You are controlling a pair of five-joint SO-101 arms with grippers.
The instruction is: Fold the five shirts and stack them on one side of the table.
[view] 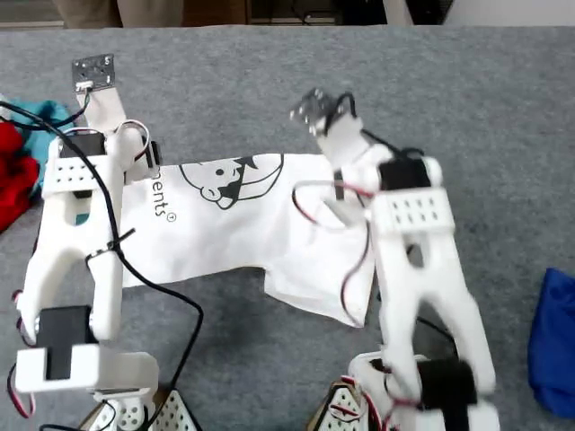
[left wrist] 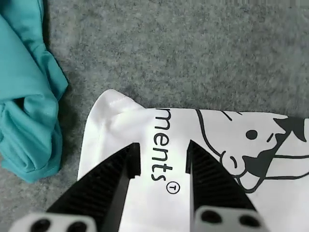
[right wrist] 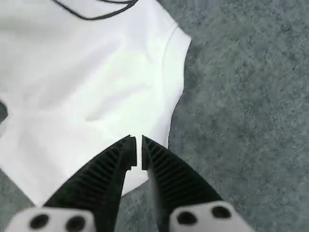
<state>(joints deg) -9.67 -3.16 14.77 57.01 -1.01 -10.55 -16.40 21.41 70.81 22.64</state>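
One white shirt (view: 235, 235), grey table (view: 467, 81) past edges.

Centre: white shirt (view: 234, 224) with black line drawing and lettering; teal shirt (left wrist: 24, 96) and red shirt (view: 9, 175) at 9 o'clock; blue shirt (view: 552, 341) at 4 o'clock; grey table (view: 449, 81).

Your white plastic left arm (view: 76, 233) and white plastic right arm (view: 418, 260) both stretch from the near edge toward the far side. Your left black-fingered gripper (left wrist: 163, 162): jaws parted. Your right black-fingered gripper (right wrist: 137, 152): jaws nearly touching.
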